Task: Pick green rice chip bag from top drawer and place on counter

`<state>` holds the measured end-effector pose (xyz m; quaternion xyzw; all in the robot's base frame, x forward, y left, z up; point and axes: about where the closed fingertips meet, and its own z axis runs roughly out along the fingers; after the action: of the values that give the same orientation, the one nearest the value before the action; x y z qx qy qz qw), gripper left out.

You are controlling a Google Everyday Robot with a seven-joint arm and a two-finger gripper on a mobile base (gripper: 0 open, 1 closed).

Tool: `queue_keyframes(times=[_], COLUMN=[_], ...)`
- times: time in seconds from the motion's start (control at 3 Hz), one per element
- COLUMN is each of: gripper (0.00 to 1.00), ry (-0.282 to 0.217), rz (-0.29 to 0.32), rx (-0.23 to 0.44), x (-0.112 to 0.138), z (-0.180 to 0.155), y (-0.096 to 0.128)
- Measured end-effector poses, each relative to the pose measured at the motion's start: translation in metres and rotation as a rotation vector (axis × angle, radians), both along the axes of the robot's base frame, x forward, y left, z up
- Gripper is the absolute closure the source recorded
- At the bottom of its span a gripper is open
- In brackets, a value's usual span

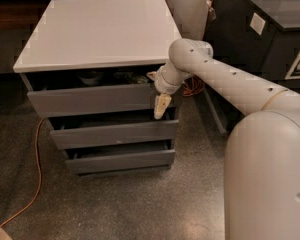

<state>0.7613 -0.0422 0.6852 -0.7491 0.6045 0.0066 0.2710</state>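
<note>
The top drawer (92,100) of the grey cabinet stands slightly open under the white counter (100,31). Dim shapes (91,77) lie in its shadowed gap. I cannot make out a green rice chip bag among them. My gripper (159,107) hangs down at the right end of the top drawer's front, against the drawer face. It sits at the end of my white arm (215,79), which reaches in from the right.
Two lower grey drawers (115,133) stand slightly open below. A dark black unit with a round hole (270,24) stands to the right. An orange cable (37,169) runs over the speckled floor on the left. My white body (267,174) fills the lower right.
</note>
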Motion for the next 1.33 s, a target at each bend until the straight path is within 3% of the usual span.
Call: queue_keyframes(times=[0.33, 0.67, 1.0, 1.33], gripper=[0.15, 0.38, 0.69, 0.93], ry=[0.006, 0.012, 0.025, 0.033], rz=[-0.014, -0.033, -0.059, -0.074], rx=[0.018, 0.032, 0.045, 0.046], x=[0.012, 0.015, 0.005, -0.008], z=[-0.004, -0.006, 0.0, 0.005], y=[0.0, 0.001, 0.002, 0.002])
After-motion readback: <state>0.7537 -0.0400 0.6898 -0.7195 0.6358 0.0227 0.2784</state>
